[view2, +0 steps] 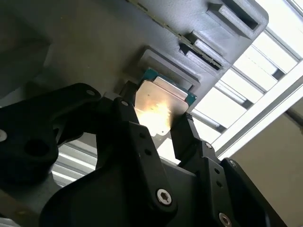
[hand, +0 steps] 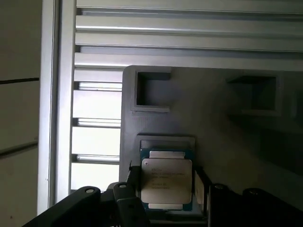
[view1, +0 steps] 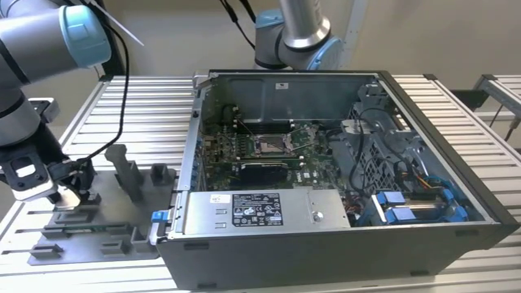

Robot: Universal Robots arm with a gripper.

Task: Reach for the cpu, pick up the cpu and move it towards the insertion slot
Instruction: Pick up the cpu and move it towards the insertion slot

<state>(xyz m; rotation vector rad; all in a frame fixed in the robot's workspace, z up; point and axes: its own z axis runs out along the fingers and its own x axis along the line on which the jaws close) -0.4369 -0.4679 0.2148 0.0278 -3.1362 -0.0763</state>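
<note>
Low over the fixture tray (view1: 49,253), by the table's (view1: 138,104) edge on the exterior view's left, sits the gripper (view1: 72,196). Upright grey blocks (view1: 129,172) stand just beside it on the case side. The case wall (view1: 192,146) rises between the tray and the insertion slot (view1: 269,144). The case is open on top, so the slot is reachable from above. A black block (view1: 260,175) sits just beside the slot, and cables (view1: 370,137) crowd the exterior view's right.

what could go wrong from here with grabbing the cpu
The gripper holds the thin cpu just above its grey fixture; an off-centre grip could tilt or drop it. The insertion slot lies deep inside the case, so its walls could be struck in transit.
</note>
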